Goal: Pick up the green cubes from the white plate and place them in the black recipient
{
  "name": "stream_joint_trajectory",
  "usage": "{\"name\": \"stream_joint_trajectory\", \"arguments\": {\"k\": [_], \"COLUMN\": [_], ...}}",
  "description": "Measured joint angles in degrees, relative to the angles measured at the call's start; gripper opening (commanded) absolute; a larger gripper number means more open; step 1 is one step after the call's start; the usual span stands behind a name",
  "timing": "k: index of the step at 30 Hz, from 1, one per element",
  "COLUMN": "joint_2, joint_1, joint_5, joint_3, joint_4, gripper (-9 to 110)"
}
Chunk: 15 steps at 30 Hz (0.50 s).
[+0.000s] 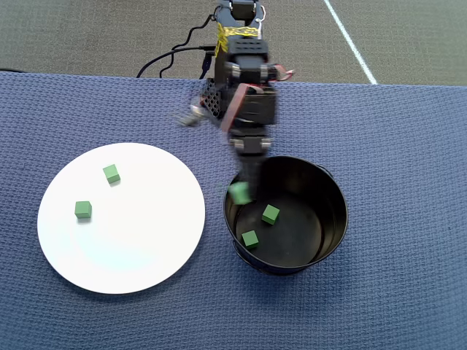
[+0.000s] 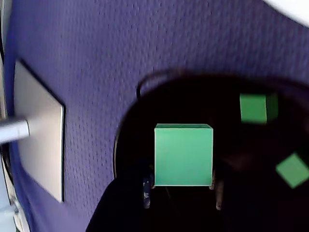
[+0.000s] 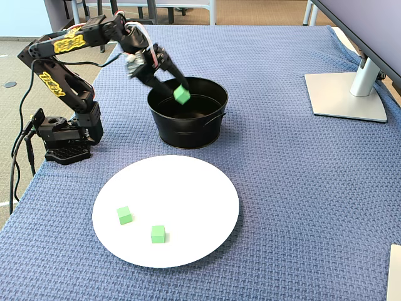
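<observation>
Blue woven cloth (image 3: pixel 282 188) covers the table; held green cube (image 3: pixel 182 95) clamped between the gripper (image 2: pixel 182 186) fingers, over the black pot (image 1: pixel 332 219) near its rim; two cubes inside (image 1: pixel 271 214), two on the white plate (image 1: pixel 146 248) beside it. We would release farther inside the rim. The side and wrist views show the monitor stand (image 3: pixel 348 94).

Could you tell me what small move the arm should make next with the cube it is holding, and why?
Probably open the end effector and let go: the held green cube already hangs inside the rim of the black pot, above the two cubes lying on its floor, so it should drop in cleanly.
</observation>
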Motion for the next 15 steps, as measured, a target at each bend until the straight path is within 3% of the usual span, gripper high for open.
{"name": "stream_joint_trajectory", "arguments": {"k": [2,4,6,15], "joint_2": [-1.7,-3.4,-4.8,-0.9], "joint_1": [-6.0,-9.4,-11.0,-10.5], "joint_5": [3.1,5.4,5.8,-3.9], "joint_3": [0.0,0.0,0.0,-4.3], "joint_4": [0.0,-0.7,-1.0,8.4], "gripper": [0,31,45,46]}}
